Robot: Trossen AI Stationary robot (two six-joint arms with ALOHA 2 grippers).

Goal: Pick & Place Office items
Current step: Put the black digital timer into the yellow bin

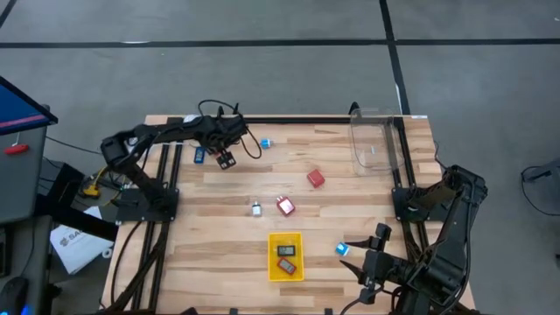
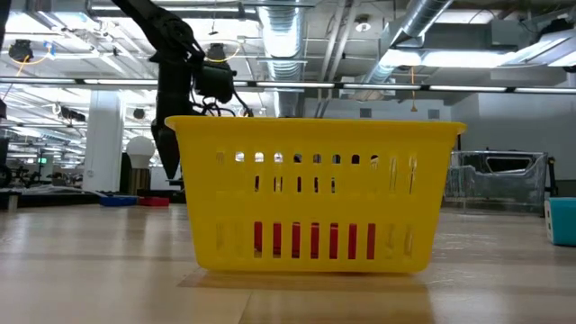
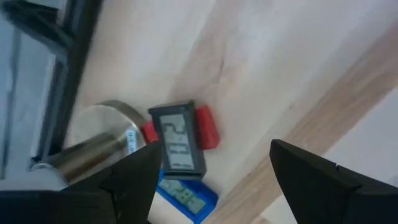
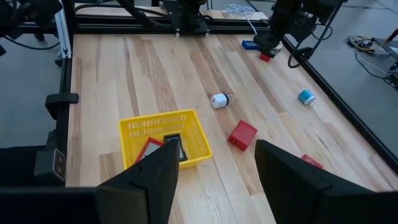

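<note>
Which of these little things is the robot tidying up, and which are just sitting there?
Part of the job:
- black display piece and red piece under the open left gripper
- blue piece
- red block
- yellow tray, two pieces inside

Just lying about:
- clear plastic container
- metal stand

Overhead, table-level, two wrist cameras

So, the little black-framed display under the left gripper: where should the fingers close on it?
The black-framed display lies flat, screen up, over a red piece, beside a blue one. Probably come straight down with the open left gripper and close on its two long edges, clear of the metal stand.
</note>
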